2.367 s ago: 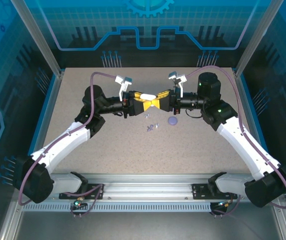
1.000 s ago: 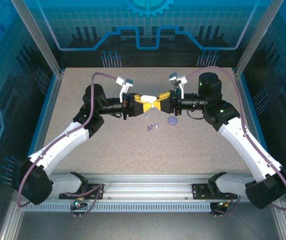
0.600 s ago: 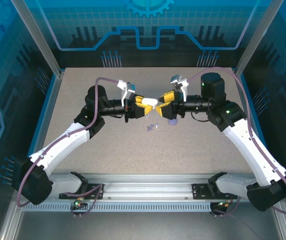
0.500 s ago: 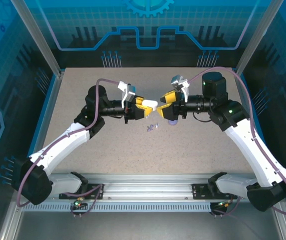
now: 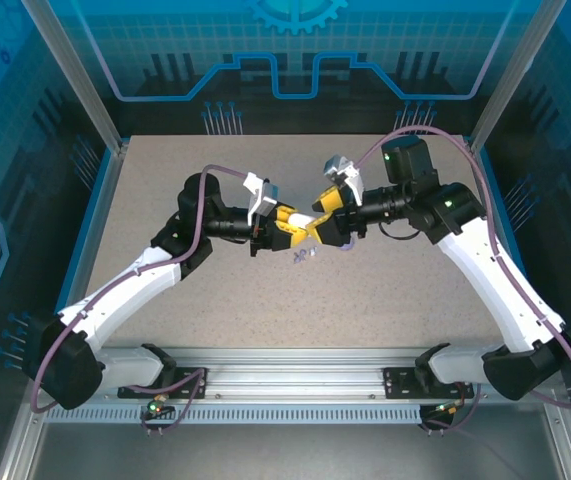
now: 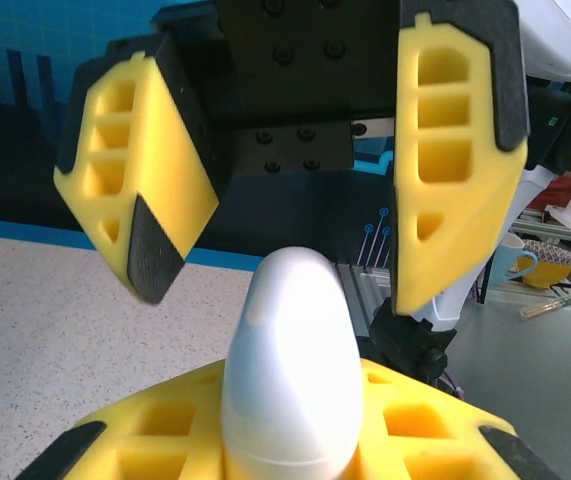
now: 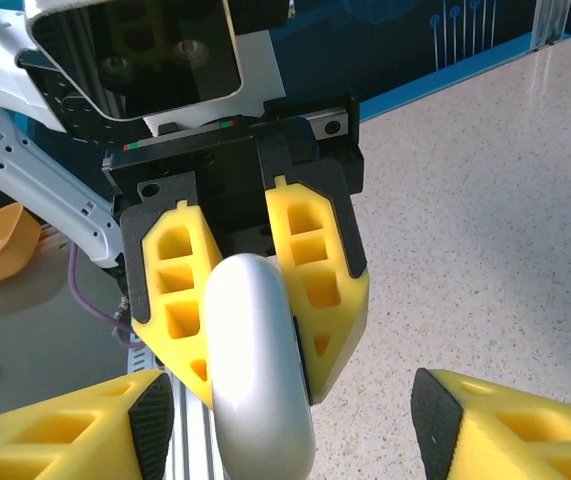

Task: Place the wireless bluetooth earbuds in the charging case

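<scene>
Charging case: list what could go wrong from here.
1. The left gripper pinches the smooth, rounded charging case by one end. The right gripper has its open jaws either side of the other end, and an off-centre close could squirt the case out.
2. The earbuds lie loose on the table close by. A dropped case or a dipping arm could scatter them.

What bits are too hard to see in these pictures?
The earbuds: too tiny in the top view to count.
The charging case: bottom cut off by the left wrist picture's edge; from above, mostly hidden between left gripper and right gripper.
</scene>
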Robot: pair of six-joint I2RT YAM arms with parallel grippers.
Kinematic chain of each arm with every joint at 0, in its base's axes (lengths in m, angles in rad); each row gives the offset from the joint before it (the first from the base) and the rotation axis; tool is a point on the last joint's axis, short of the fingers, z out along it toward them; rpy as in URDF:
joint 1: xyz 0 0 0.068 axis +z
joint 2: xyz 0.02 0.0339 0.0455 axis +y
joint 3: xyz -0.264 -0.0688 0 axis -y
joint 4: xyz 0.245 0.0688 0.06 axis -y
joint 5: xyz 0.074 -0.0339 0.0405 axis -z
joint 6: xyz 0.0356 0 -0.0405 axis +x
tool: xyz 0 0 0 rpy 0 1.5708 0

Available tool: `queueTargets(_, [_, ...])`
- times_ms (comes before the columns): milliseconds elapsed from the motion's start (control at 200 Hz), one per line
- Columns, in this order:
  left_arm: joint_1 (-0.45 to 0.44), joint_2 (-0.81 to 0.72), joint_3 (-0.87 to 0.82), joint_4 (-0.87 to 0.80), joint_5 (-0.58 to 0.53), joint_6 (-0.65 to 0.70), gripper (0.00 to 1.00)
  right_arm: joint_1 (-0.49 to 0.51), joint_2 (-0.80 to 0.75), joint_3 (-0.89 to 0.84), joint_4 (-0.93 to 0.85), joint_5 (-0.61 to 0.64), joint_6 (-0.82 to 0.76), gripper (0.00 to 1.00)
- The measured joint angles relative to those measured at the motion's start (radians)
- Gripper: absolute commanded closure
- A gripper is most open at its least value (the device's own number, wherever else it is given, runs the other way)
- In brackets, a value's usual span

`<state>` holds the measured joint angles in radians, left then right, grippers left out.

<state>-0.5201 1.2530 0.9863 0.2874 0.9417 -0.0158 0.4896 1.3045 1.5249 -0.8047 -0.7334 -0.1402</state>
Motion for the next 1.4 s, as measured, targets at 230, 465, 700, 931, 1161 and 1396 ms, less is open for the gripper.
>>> queueTargets(230, [-0.002, -0.001, 0.000, -0.014, 0.003, 0.000, 0.84, 0.008, 0.005, 0.008, -0.006, 0.040, -0.003, 0.33])
queueTargets(465, [-0.003, -0.003, 0.000, -0.027, -0.002, 0.000, 0.84, 0.010, 0.004, 0.008, 0.001, 0.098, 0.018, 0.33])
queueTargets(700, [-0.005, -0.003, 0.000, -0.061, -0.003, 0.021, 0.84, -0.001, -0.020, 0.008, 0.046, 0.153, 0.074, 0.32])
queueTargets(931, [-0.015, -0.025, 0.000, -0.067, 0.018, 0.026, 0.84, -0.047, -0.061, -0.007, 0.118, 0.245, 0.136, 0.31])
queueTargets(1161, [-0.015, -0.038, -0.002, -0.070, 0.016, 0.026, 0.84, -0.084, -0.080, -0.047, 0.125, 0.348, 0.195, 0.28])
queueTargets(1396, [0.012, -0.083, -0.085, -0.045, -0.004, -0.003, 0.84, -0.093, -0.045, -0.166, 0.117, 0.461, 0.254, 0.28])
